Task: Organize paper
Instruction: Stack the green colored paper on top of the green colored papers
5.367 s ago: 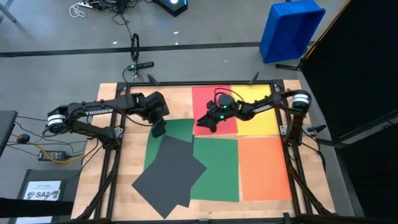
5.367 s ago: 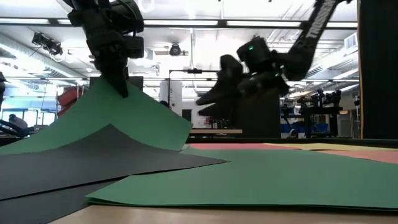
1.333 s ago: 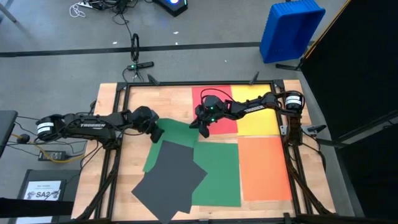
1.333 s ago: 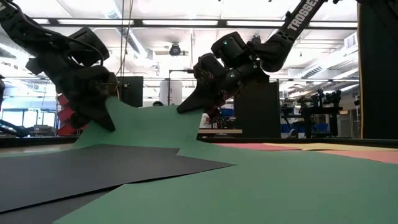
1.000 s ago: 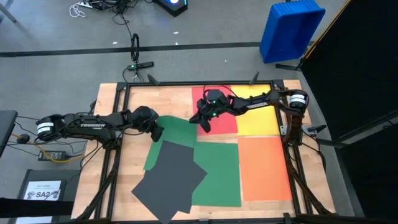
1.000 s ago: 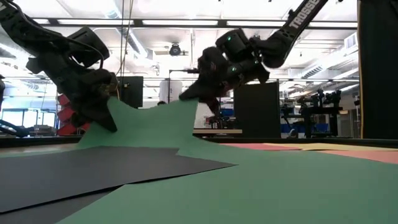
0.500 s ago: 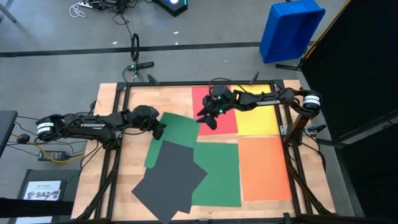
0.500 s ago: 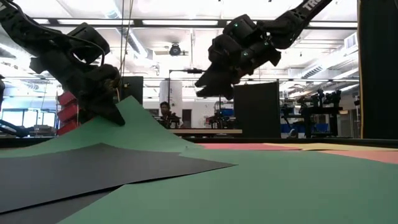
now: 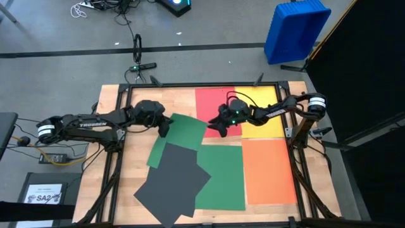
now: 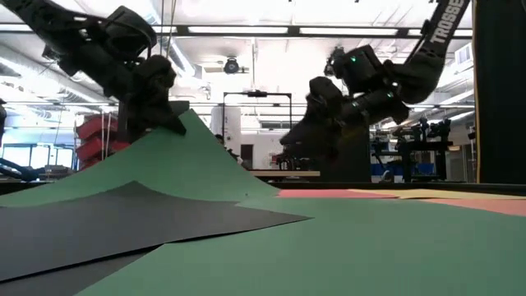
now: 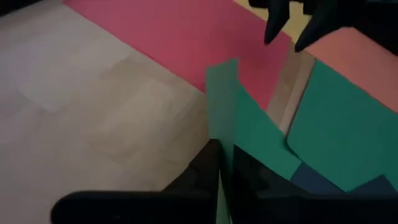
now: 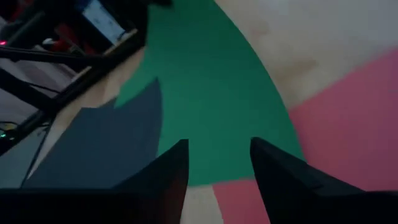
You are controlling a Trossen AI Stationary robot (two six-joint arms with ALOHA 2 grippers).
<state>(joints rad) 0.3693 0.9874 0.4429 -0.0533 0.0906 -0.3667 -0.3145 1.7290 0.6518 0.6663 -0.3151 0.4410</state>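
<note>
Right fingers (image 12: 217,168) withdrawn off green paper (image 9: 180,134)

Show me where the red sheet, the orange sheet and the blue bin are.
red sheet (image 9: 212,101): high view, its bare far part.
orange sheet (image 9: 268,170): high view, its middle.
blue bin (image 9: 296,28): high view, its side wall.

Bare wood table (image 9: 130,168) along the left edge and far-left corner gives free passage; lifted green sheet (image 9: 180,136) pinched by left gripper (image 9: 163,128) blocks mid-table, right gripper (image 9: 218,126) hovering open just beside it.
</note>
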